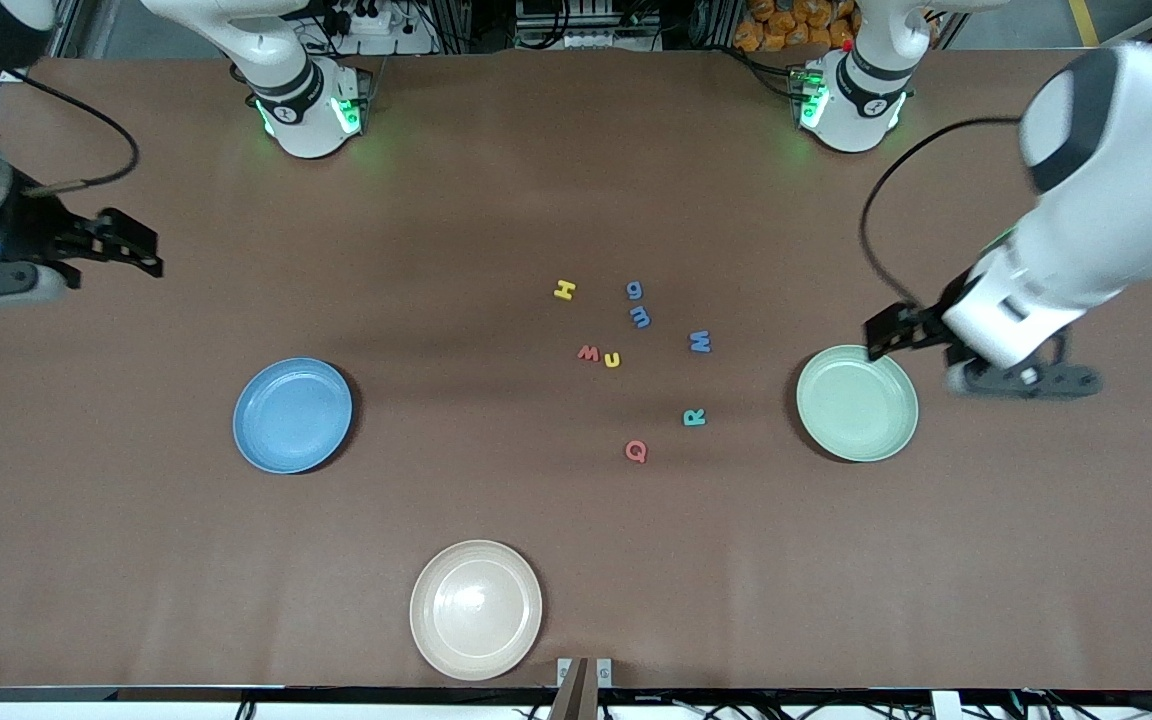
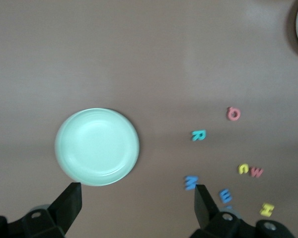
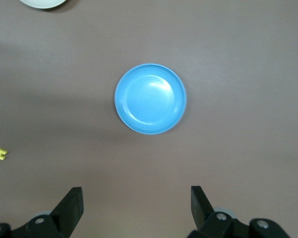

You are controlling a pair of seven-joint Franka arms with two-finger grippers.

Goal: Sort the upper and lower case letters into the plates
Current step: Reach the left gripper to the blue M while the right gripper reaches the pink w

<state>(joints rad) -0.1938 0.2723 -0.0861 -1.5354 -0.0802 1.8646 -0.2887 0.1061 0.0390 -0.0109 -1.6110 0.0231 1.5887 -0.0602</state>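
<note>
Several small letters lie in a loose group mid-table: yellow H (image 1: 564, 290), blue g (image 1: 635, 290), blue m (image 1: 641, 317), red w (image 1: 588, 352), yellow u (image 1: 612, 359), blue M (image 1: 700, 341), teal R (image 1: 694, 417), red Q (image 1: 636, 451). The blue plate (image 1: 293, 415) sits toward the right arm's end and the mint green plate (image 1: 857, 403) toward the left arm's end; both hold nothing. My left gripper (image 1: 891, 335) (image 2: 136, 193) hangs open and holds nothing, over the table by the mint plate's (image 2: 97, 147) rim. My right gripper (image 1: 141, 250) (image 3: 137, 196) moves open over the table's end, with nothing in it and the blue plate (image 3: 150, 98) in its view.
A cream-white plate (image 1: 476, 609) lies near the table's front edge, nearer the camera than the letters. The arm bases (image 1: 308, 110) stand along the table's back edge, with a black cable (image 1: 86, 115) fixed to the right arm.
</note>
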